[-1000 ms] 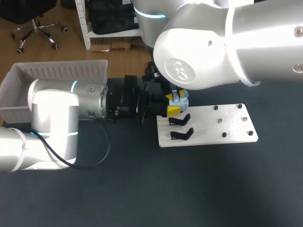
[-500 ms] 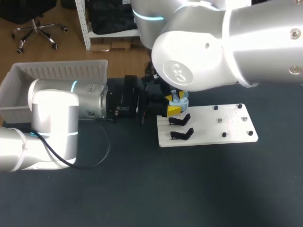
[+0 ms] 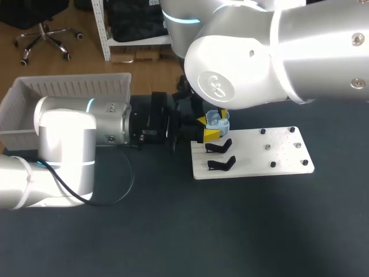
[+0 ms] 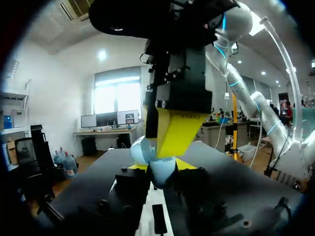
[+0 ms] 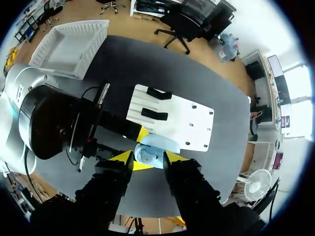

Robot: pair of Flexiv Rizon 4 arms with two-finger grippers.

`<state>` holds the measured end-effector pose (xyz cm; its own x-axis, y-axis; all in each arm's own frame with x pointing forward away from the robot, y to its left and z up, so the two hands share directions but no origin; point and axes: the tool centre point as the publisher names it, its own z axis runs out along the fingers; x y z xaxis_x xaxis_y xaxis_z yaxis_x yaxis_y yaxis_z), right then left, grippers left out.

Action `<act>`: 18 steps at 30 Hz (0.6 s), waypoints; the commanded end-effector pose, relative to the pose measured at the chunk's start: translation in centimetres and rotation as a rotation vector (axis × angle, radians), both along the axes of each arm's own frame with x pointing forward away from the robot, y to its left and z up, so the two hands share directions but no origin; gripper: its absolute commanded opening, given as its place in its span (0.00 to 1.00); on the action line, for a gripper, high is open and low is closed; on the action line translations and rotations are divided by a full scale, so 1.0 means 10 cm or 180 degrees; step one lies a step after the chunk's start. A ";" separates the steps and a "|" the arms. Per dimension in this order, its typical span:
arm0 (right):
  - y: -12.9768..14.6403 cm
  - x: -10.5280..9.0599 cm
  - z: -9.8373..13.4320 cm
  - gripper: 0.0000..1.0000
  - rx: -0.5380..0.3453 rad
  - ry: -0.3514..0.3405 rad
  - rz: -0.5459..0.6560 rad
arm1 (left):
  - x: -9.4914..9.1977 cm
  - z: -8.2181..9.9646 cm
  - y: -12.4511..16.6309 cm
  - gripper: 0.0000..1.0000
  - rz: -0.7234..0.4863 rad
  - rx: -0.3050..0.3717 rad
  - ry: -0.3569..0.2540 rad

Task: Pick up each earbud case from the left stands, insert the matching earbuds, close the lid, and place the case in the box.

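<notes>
My left hand (image 3: 206, 127) is clamped from the side on the pale blue earbud case (image 3: 218, 119), which sits between its tips. My right hand (image 5: 147, 161) hangs straight above, the case directly under it. Whether that hand grips it I cannot tell.
</notes>
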<state>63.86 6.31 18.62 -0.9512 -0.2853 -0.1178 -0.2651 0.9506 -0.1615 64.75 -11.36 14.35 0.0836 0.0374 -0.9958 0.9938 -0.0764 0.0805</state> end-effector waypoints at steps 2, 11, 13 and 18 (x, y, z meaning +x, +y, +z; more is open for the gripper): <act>-0.01 -0.05 0.06 0.80 0.0016 -0.0027 0.0018 | -0.01 0.00 0.00 0.00 0.0005 0.0003 0.0001; -0.17 0.01 0.25 1.00 0.0204 -0.0145 -0.0247 | -0.01 0.00 0.00 0.00 0.0005 0.0003 0.0001; -0.25 0.09 0.26 1.00 0.0324 -0.0146 -0.0458 | -0.01 0.00 0.00 0.00 0.0005 0.0003 0.0001; -0.43 0.28 0.28 1.00 0.0608 -0.0135 -0.0876 | -0.01 0.00 0.00 0.00 0.0005 0.0003 0.0001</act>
<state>66.25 3.44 21.54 -0.9827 -0.0286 -0.1828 -0.0217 0.9990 -0.0397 64.73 -11.35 14.36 0.0835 0.0376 -0.9958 0.9938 -0.0764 0.0805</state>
